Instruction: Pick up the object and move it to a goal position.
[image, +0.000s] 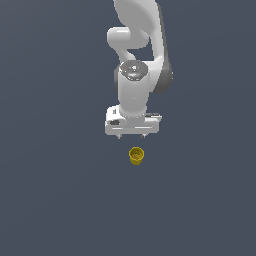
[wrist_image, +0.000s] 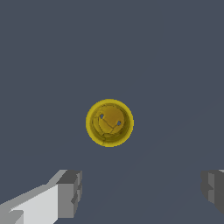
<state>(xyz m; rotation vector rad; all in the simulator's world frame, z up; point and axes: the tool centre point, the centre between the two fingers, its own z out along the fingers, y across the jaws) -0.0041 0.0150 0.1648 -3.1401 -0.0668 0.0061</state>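
Observation:
A small mustard-yellow cup (image: 136, 155) stands upright on the flat grey floor, mouth up. In the wrist view the cup (wrist_image: 110, 122) shows from straight above as a round rimmed mouth. My white gripper (image: 132, 135) hangs above the cup, pointing down, with clear space between the fingertips and the cup. The jaws stand wide apart and hold nothing. In the wrist view my gripper (wrist_image: 142, 192) shows two grey fingertips (wrist_image: 70, 192), spread much wider than the cup.
The white arm (image: 142, 40) rises behind the gripper toward the top of the exterior view. The plain dark grey floor (image: 50, 200) extends on all sides.

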